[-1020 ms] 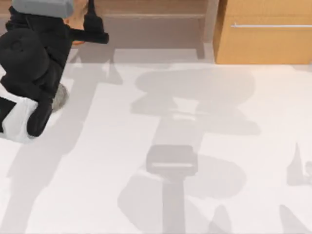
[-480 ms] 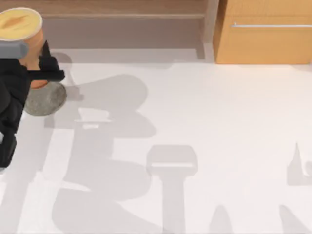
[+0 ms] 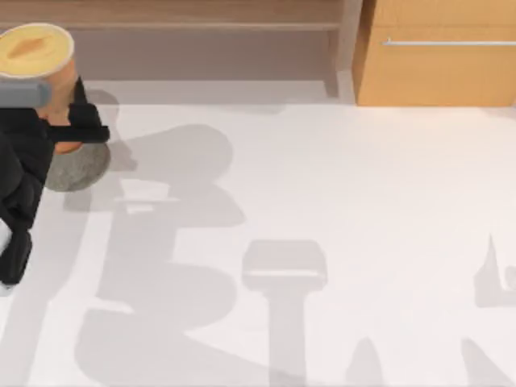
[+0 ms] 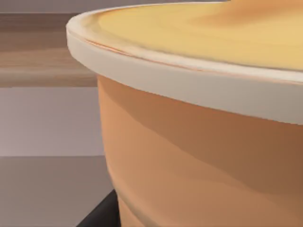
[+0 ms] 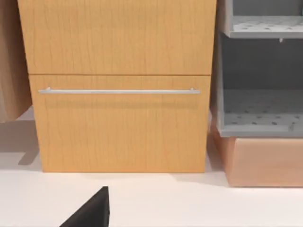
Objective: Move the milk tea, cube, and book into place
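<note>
The milk tea [image 3: 39, 50], a tapered orange-tan cup with a pale-yellow lid, stands upright at the table's far left, near the back. My left gripper [image 3: 58, 129] is shut on its lower body, with one dark finger [image 3: 84, 131] showing on the cup's right side. The cup's base sits over the back edge of a flat grey speckled disc [image 3: 81, 168]; whether it touches the disc I cannot tell. The left wrist view has the cup [image 4: 203, 156] very close, with a dark finger [image 4: 102, 215] beside it. The cube and the book are out of view.
A low wooden shelf recess [image 3: 210, 48] runs along the back of the table. A wooden cabinet with a drawer and a metal handle [image 3: 447, 42] stands at the back right, also in the right wrist view [image 5: 118, 91]. Beside the cabinet stands a grey perforated rack [image 5: 260, 109]. A dark fingertip [image 5: 92, 213] of my right gripper shows.
My left arm pulled back from the shelf recess to the far left, bringing the cup into view. In the last half second the cup shifted slightly right and nearer, over the disc.
</note>
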You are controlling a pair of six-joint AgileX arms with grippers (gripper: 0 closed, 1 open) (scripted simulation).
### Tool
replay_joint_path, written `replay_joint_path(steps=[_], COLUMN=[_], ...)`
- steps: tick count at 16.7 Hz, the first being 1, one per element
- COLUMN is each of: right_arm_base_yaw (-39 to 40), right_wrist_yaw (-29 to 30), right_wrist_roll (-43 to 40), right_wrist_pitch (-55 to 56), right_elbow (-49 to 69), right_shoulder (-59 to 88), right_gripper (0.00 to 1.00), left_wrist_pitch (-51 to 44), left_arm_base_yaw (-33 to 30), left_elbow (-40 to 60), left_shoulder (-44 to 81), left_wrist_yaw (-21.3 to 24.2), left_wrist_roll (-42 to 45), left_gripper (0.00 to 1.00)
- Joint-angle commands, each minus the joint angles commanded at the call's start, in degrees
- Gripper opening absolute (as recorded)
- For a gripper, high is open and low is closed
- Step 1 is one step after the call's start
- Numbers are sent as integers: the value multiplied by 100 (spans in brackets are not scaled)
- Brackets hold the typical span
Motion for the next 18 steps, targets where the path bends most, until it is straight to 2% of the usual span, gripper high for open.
replay_joint_path(steps=[8,18], right_arm_base_yaw=[0,0], right_wrist_yaw=[0,0], right_wrist_roll=[0,0], right_wrist_pitch=[0,0], right_elbow=[0,0], right_shoulder=[0,0], right_gripper=[100,100], left_wrist_pitch=[374,374], left_arm_base_yaw=[11,11], left_elbow=[-10,-10], left_shoulder=[389,389], left_wrist_yaw=[11,11], left_wrist_roll=[-59,-59], left_gripper=[0,75])
